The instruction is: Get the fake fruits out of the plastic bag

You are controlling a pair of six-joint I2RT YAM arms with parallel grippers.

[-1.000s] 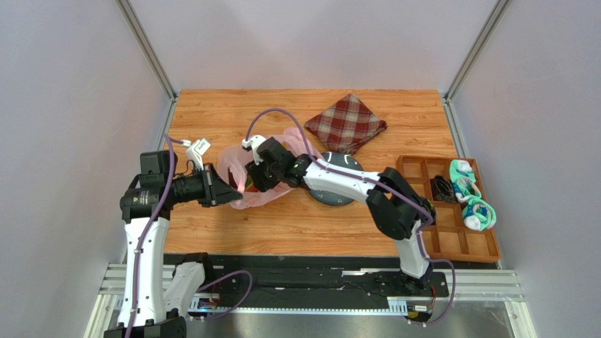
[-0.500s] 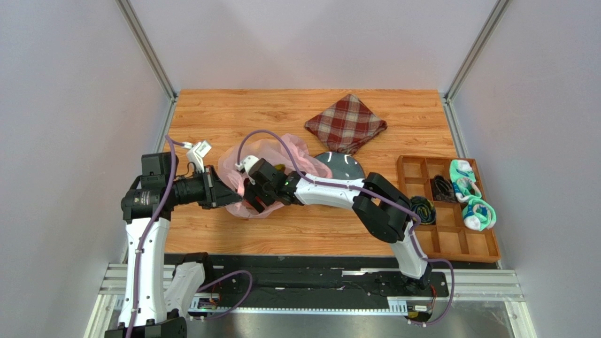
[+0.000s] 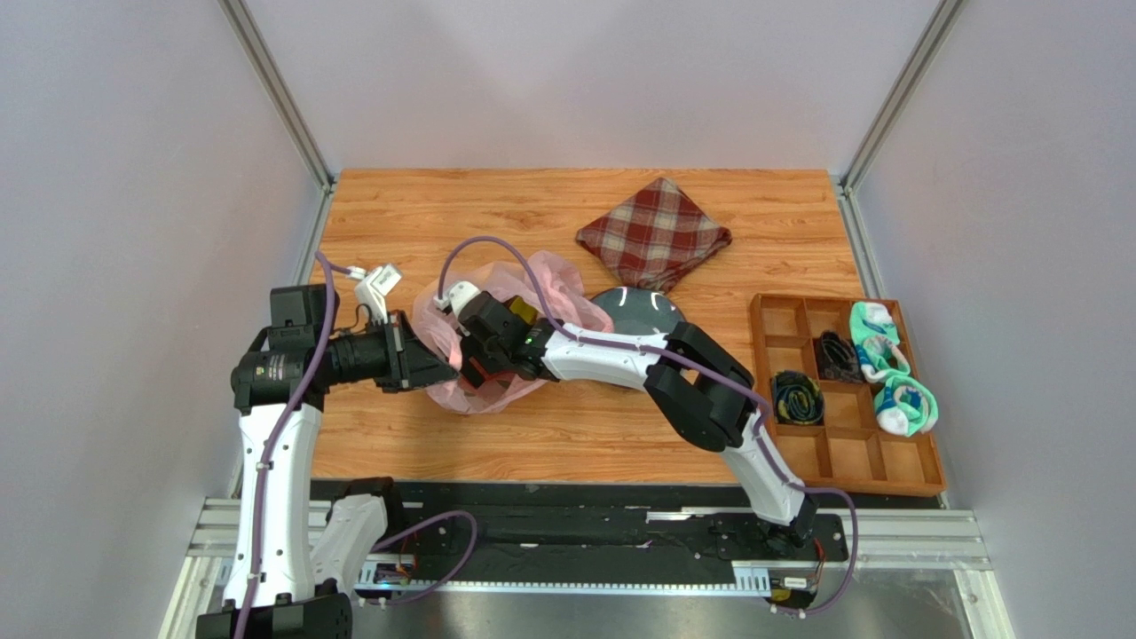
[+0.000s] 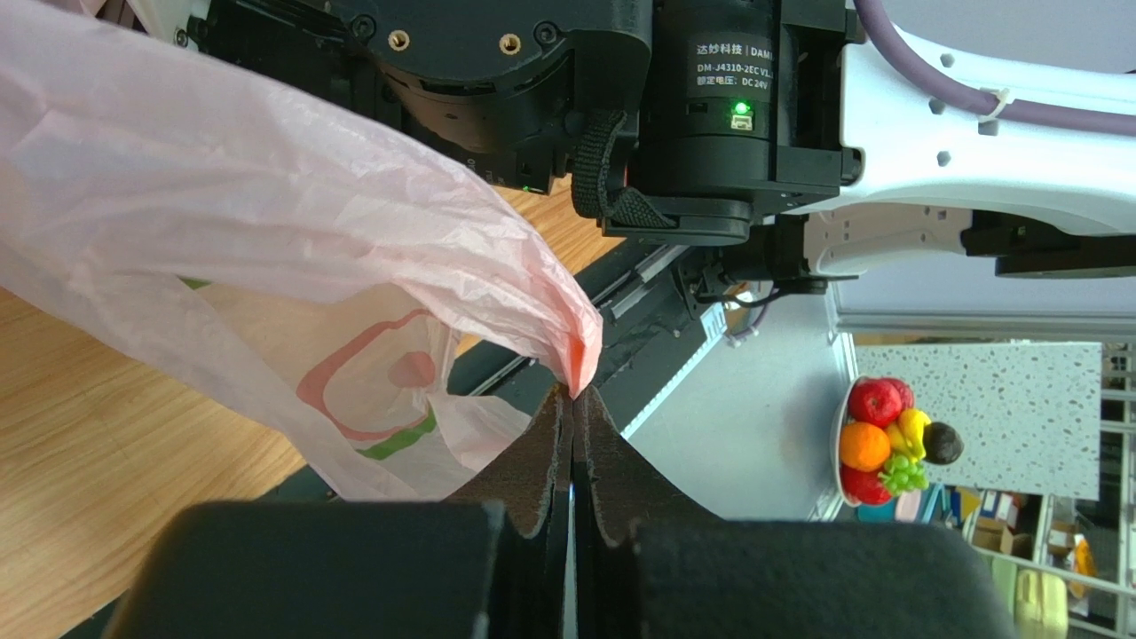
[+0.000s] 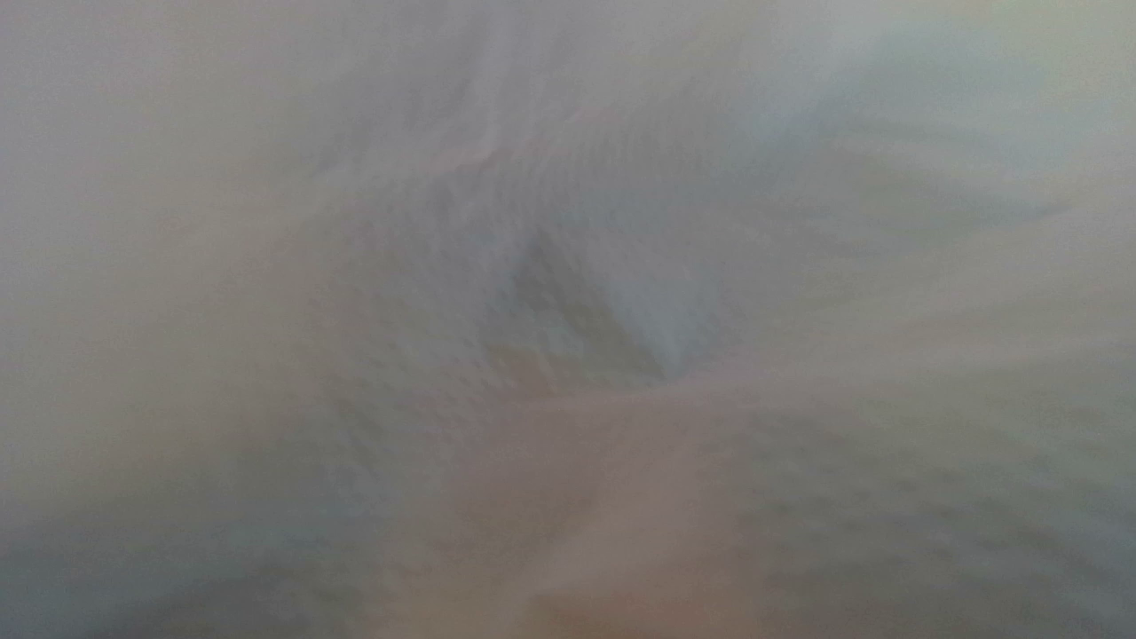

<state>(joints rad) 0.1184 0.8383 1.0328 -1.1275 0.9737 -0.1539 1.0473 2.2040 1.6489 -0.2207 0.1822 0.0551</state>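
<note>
Left wrist view: left end effector (image 4: 574, 400) pinched shut on plastic bag (image 4: 267, 200) rim, mouth lifted off worktop (image 3: 400, 213). Beyond, right end effector (image 3: 470, 360) nosed into mouth from right, nearer arm; jaw spread wide. Fake fruits to take out unseen, likely inside just ahead.

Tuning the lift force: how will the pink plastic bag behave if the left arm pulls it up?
Likely floppy: the plastic bag drapes in crinkled folds from the left gripper, shut on its edge. Probably very light: the film is translucent. It may slip, held only by one pinched corner.
</note>
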